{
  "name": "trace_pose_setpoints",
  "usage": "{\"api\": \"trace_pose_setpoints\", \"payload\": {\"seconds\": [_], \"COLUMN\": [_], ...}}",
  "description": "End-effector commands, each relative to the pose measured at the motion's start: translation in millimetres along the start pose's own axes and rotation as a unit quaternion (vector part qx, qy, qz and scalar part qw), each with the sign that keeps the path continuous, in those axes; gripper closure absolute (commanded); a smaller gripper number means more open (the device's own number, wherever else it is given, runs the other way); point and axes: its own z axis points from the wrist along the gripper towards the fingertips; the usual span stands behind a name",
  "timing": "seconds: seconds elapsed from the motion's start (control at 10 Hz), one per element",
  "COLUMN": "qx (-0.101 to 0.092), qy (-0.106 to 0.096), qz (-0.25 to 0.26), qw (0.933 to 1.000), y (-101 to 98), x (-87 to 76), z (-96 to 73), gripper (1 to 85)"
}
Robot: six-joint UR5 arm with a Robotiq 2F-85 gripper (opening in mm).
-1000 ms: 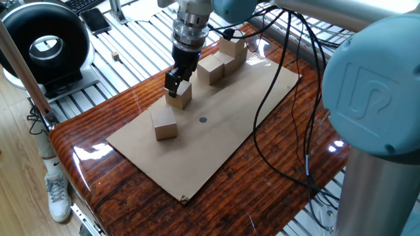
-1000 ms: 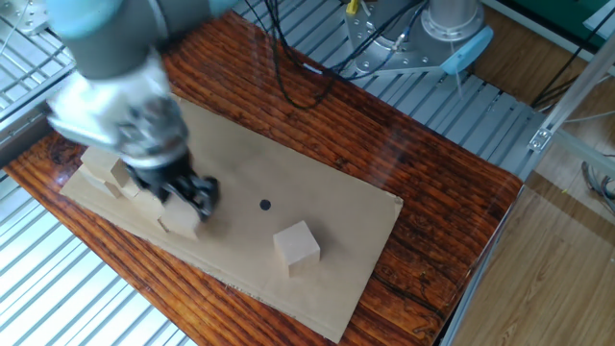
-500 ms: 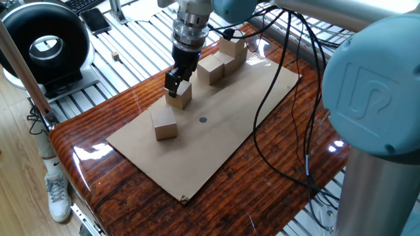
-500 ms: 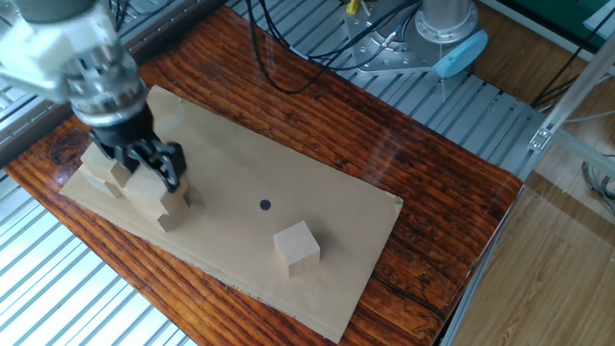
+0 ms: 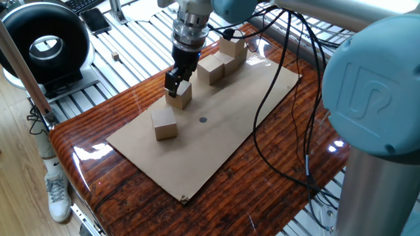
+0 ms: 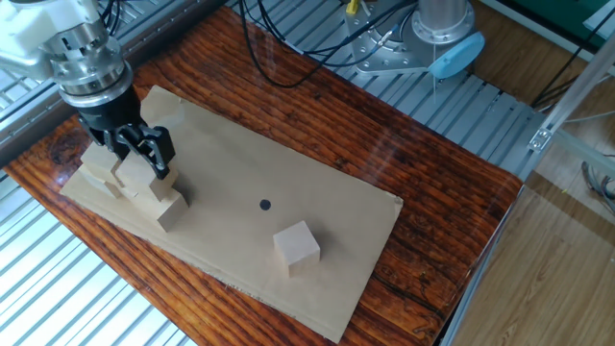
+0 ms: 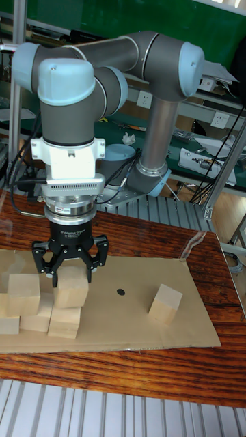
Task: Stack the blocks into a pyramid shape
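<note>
My gripper (image 7: 71,273) has its fingers on either side of one block (image 7: 72,290) and is shut on it. That block rests on or just over the end block (image 7: 65,322) of a bottom row at the cardboard's left end. A second upper block (image 7: 24,285) sits further left on that row. In the other fixed view the gripper (image 6: 146,165) and held block (image 6: 161,186) are at the near end of the group. In one fixed view the gripper (image 5: 177,84) is over the block (image 5: 181,97). One lone block (image 6: 296,246) (image 5: 164,123) (image 7: 165,304) lies apart.
The blocks sit on a cardboard sheet (image 6: 327,183) with a black dot (image 6: 265,204), laid on a glossy wooden table (image 6: 452,202). Black cables (image 5: 275,111) hang over the sheet's far side. A black round device (image 5: 42,42) and a tiny cube (image 5: 115,56) lie off the table.
The gripper carried the block from near the cardboard's front edge toward the row of blocks, then lifted slightly up and in over the row's end block.
</note>
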Motion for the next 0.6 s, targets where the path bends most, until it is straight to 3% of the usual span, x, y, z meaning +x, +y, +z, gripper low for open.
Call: {"api": "trace_pose_setpoints", "payload": {"seconds": [0.0,0.5], "qx": [-0.006,-0.011], "qy": [-0.01,-0.012], "qz": [0.023,0.049], "qw": [0.9997,0.9987], "y": [-3.5,-3.9], "x": [-5.8,-7.3], "z": [0.8,2.7], "gripper": [84.7,84.7]}}
